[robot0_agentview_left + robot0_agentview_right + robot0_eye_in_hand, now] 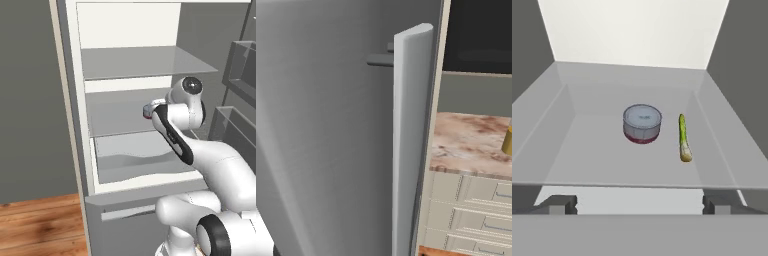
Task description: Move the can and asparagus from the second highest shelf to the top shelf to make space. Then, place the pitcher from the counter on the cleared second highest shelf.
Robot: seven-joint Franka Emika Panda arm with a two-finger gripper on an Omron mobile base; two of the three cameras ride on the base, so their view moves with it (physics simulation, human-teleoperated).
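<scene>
Inside the open fridge, the can point(642, 123) and asparagus point(683, 137) lie just apart on the second highest shelf point(602, 165), the claw point(637, 204) spread wide before them, seemingly lined up to take the can first.

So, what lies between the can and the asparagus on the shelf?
Nothing: in the hand view a bare strip of the second highest shelf separates the can from the asparagus.

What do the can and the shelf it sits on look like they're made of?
The can looks like metal: dull grey top and side, with a dark red band around its base. The shelf looks like frosted glass or plastic: flat, grey and see-through, though the render leaves that open.
</scene>
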